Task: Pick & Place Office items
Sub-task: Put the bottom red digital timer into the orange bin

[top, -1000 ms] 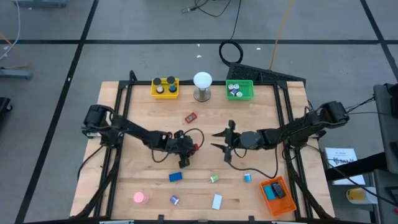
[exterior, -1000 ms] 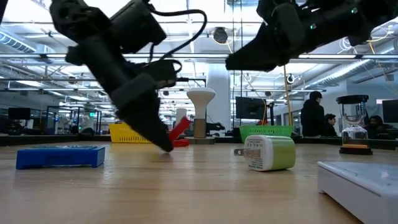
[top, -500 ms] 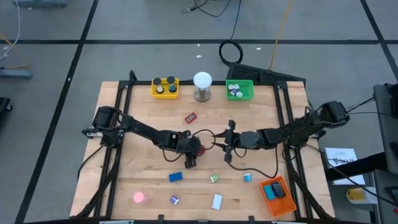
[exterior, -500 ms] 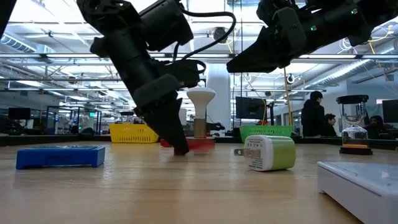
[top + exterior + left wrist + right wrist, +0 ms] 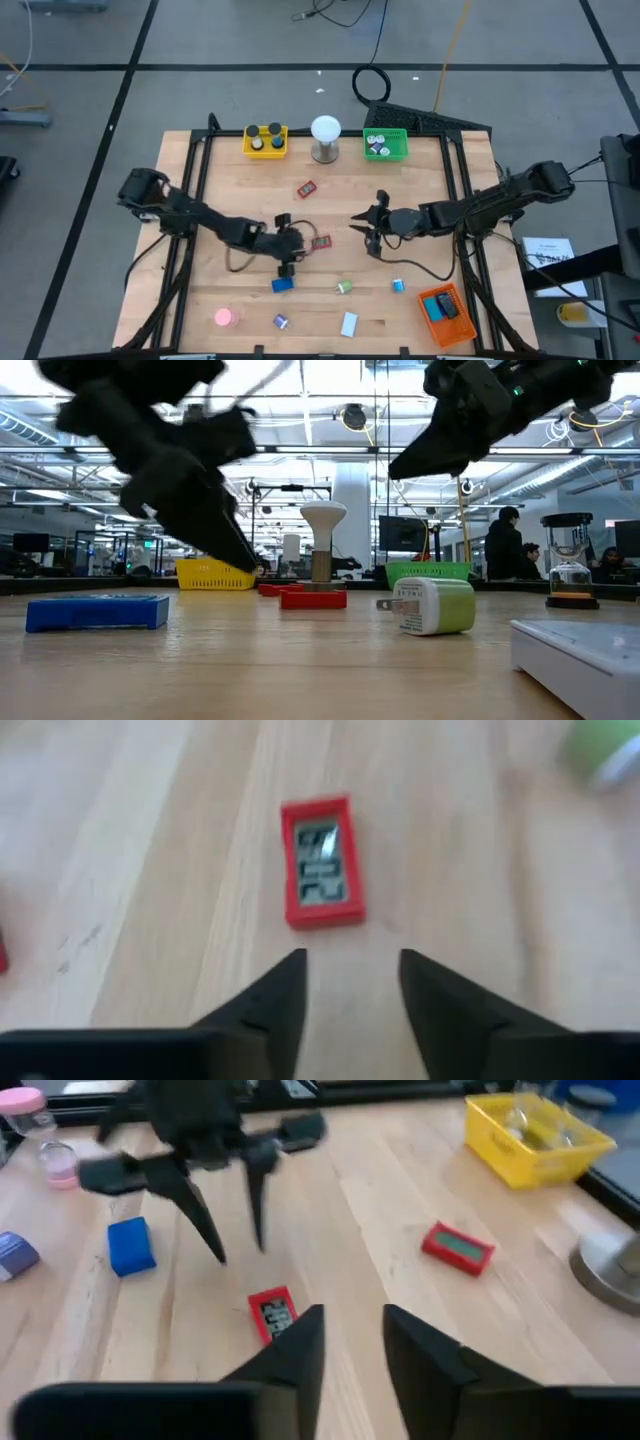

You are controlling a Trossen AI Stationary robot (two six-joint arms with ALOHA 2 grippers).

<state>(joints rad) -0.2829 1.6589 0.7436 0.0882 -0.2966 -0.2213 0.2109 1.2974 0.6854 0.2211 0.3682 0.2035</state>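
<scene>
Mid-table: red block (image 5: 322, 241) just beside left tool (image 5: 292, 244), fingers apart, empty.

The left gripper (image 5: 296, 243) sits near the middle of the wooden table (image 5: 220, 190), its fingers apart, just beside a small red block (image 5: 322, 241); the right gripper (image 5: 366, 223) faces it, fingers spread; a second red block (image 5: 306, 188) lies farther back; a blue block (image 5: 283, 285), a green roll (image 5: 343, 287), a blue roll (image 5: 398, 286), a pink disc (image 5: 224, 318) and a white block (image 5: 349, 323) lie along the front; yellow tray (image 5: 265, 141), white ball (image 5: 325, 129) and green tray (image 5: 385, 145) line the back edge; an orange tray (image 5: 441, 316) sits at the front right corner.
</scene>
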